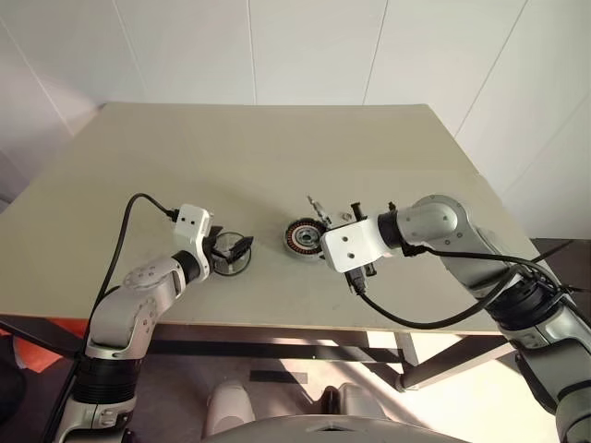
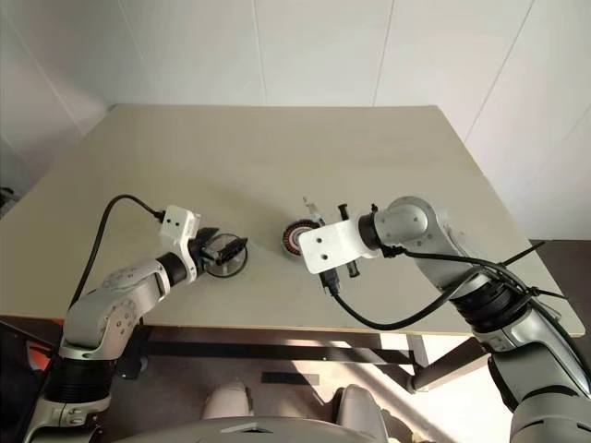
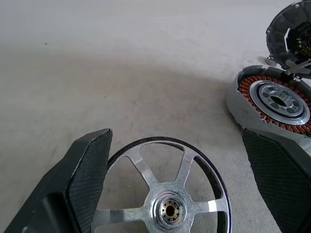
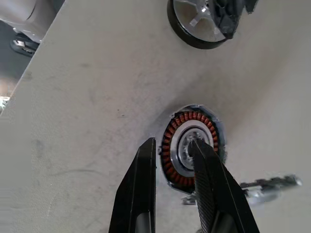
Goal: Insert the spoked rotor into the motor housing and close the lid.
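Table (image 1: 277,157): pale beige, plain, faint grey scuffs; motor housing (image 4: 192,148): silver shell, ring of copper-orange windings, bright silver inner ring, dark centre; spoked rotor (image 3: 167,194): black outer rim, silver spokes, silver hub with brassy centre; left gripper (image 1: 231,249): black fingers, fine cross-hatch texture on pads (image 3: 90,177); right gripper (image 4: 172,187): black fingers, same fine weave; wrist camera blocks (image 1: 192,221): white; cables (image 1: 129,221): black; arms: silver-grey; wall (image 1: 305,46): white panels, thin grey seams.

I see the spoked rotor (image 1: 233,256) lying on the surface (image 1: 277,157), left of the motor housing (image 1: 301,238), well apart.
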